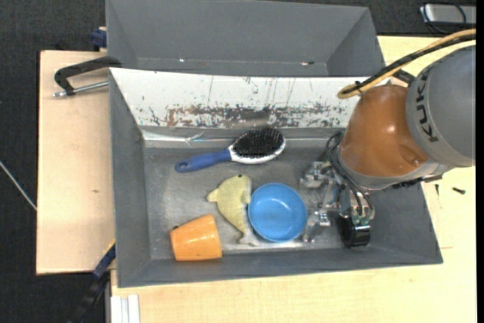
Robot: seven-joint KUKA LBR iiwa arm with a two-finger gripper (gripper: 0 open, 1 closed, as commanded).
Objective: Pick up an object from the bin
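Blue bowl point(277, 212) sits mouth-up at the near middle of the bin point(127, 185), just left of the gripper point(321, 200) (how wide it stands cannot be told). A grasp likely means shifting left onto its rim.

Even overhead light. Inside the grey bin point(125, 185) the back wall glares nearly white; the floor lies dimmer, with soft shadow beneath the arm's orange cover point(378, 136).
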